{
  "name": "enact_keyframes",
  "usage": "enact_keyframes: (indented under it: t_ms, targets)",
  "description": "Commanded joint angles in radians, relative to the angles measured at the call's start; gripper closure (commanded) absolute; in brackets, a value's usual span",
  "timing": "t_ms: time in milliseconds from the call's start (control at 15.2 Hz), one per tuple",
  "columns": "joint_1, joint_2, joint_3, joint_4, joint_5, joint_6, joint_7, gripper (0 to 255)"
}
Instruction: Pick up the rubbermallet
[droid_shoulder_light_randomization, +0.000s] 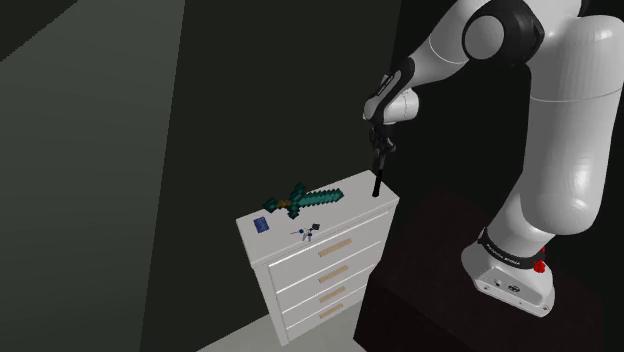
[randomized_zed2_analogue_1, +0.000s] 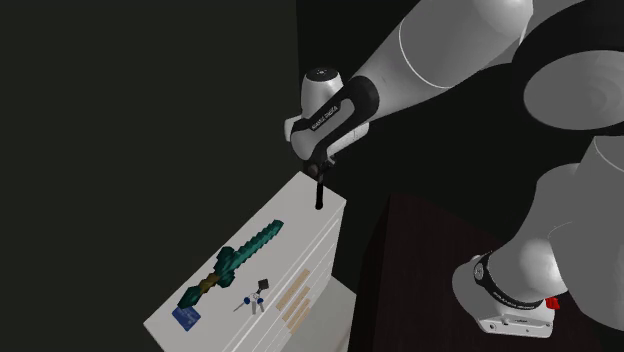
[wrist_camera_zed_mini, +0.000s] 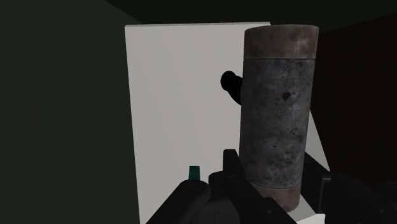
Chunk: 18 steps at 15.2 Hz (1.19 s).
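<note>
The rubber mallet (wrist_camera_zed_mini: 277, 114) has a dark grey cylinder head with brownish ends, and it sits close between my black fingers (wrist_camera_zed_mini: 191, 194). Its thin black handle (droid_shoulder_light_randomization: 377, 182) hangs straight down from my gripper (droid_shoulder_light_randomization: 380, 152) over the far right corner of the white dresser top (droid_shoulder_light_randomization: 340, 212). In the second exterior view the handle (randomized_zed2_analogue_1: 318, 192) hangs under the gripper (randomized_zed2_analogue_1: 318, 170), its tip at or just above the dresser top (randomized_zed2_analogue_1: 300, 225); I cannot tell whether it touches. The gripper is shut on the mallet head.
A teal pixel sword (droid_shoulder_light_randomization: 305, 198) (randomized_zed2_analogue_1: 235, 262) lies across the dresser top. A blue card (droid_shoulder_light_randomization: 260, 225) (randomized_zed2_analogue_1: 186, 317) lies at its left end and a small bunch of keys (droid_shoulder_light_randomization: 306, 234) (randomized_zed2_analogue_1: 255, 295) near its front edge. The dark stand (droid_shoulder_light_randomization: 440, 250) adjoins the dresser. Dark walls stand behind.
</note>
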<state>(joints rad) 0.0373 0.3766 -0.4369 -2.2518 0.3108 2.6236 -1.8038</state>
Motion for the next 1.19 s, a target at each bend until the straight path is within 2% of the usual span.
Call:
enact_keyframes:
  t_ms: [0, 132, 1122]
  targets:
    - [0.0, 0.002, 0.0, -0.001, 0.0, 0.0, 0.0, 255]
    - [0.001, 0.0, -0.001, -0.001, -0.002, -0.002, 0.001, 255]
    - [0.064, -0.177, -0.086, 0.008, -0.158, -0.166, 0.11, 255]
